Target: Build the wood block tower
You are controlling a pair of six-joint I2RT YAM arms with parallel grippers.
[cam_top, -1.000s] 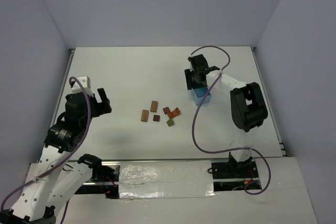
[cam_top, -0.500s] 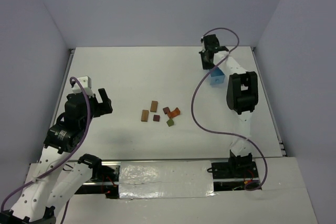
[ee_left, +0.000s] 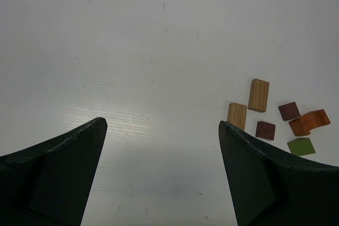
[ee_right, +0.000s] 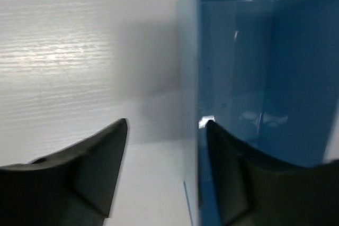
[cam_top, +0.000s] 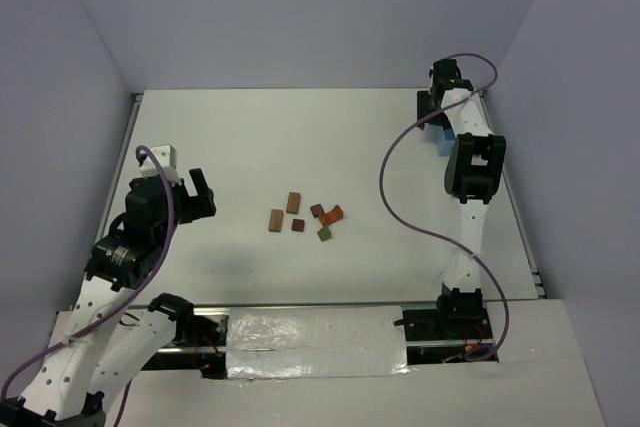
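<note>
Six wood blocks (cam_top: 298, 225) loose and unstacked mid-counter (cam_top: 250, 137), no tower yet. At their 9 o'clock, left gripper (ee_left: 161, 124) wide open, empty, probably poised to pick. At 1 o'clock, right gripper (ee_right: 165, 123) straddling blue tray (ee_right: 188, 78) wall, clamping unclear, likely parking it aside.

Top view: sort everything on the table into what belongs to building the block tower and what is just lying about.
For the job, all loose and unstacked in the middle:
- tan blocks, two
- dark red blocks, two
- orange block
- olive green block

Just lying about:
- light blue tray, off at the far right, well apart from the blocks
</note>
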